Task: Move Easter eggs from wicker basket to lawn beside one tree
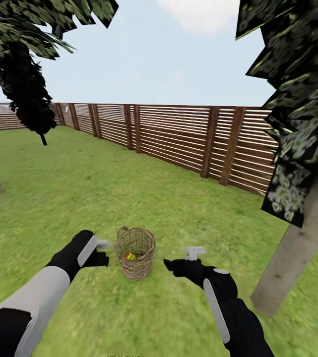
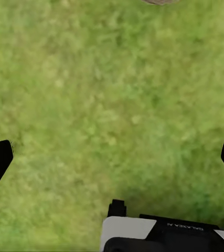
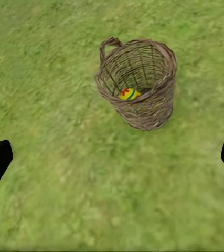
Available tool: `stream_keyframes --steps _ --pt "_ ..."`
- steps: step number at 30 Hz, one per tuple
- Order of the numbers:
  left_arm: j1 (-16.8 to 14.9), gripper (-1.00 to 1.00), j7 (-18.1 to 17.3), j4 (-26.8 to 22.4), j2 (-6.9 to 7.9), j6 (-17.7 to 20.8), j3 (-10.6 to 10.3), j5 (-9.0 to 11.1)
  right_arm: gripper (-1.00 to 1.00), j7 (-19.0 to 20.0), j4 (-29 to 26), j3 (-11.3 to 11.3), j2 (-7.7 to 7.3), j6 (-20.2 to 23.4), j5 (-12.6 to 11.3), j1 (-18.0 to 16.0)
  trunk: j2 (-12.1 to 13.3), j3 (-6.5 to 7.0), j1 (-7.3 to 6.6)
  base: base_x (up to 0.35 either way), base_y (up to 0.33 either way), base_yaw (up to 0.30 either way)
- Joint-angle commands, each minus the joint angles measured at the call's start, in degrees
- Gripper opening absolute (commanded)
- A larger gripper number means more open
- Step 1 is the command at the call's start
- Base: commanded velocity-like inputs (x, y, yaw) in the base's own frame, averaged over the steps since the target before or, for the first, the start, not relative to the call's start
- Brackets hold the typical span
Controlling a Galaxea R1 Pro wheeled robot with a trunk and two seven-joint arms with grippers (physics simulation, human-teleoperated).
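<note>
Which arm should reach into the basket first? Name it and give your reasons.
Right, probably. The right gripper is open and its wrist view looks straight at the wicker basket with an egg visible inside. The left gripper, also open, faces mostly lawn.

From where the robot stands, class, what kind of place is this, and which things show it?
A fenced garden, outdoors: mottled green lawn, a brown slatted fence under open sky, and a thick-trunked tree. A wicker basket stands on the grass.
</note>
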Motion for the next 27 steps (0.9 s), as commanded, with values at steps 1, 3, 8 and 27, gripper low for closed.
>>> stream_keyframes --steps 1,3,8,27 --pt "0.00 1.00 0.48 -0.16 0.09 0.11 -0.47 0.58 1.00 -0.16 -0.06 -0.03 0.01 0.31 -0.52 -0.04 -0.08 -0.10 0.02 0.000 0.000 0.290" --pt "0.04 1.00 0.42 -0.26 0.13 0.09 -0.46 0.56 1.00 -0.13 -0.06 -0.03 0.02 0.31 -0.52 -0.04 -0.08 -0.10 0.02 0.000 0.000 0.290" --pt "0.07 1.00 0.41 -0.28 1.05 -1.23 -0.31 0.61 1.00 -0.09 -0.06 -0.04 0.01 0.31 -0.54 -0.04 -0.08 -0.10 0.02 0.048 0.041 0.184" --pt "0.07 1.00 0.06 -0.26 1.69 -1.82 -0.28 0.64 1.00 -0.08 -0.06 0.01 0.01 0.31 -0.61 -0.04 -0.08 0.03 0.02 0.221 0.209 -0.027"
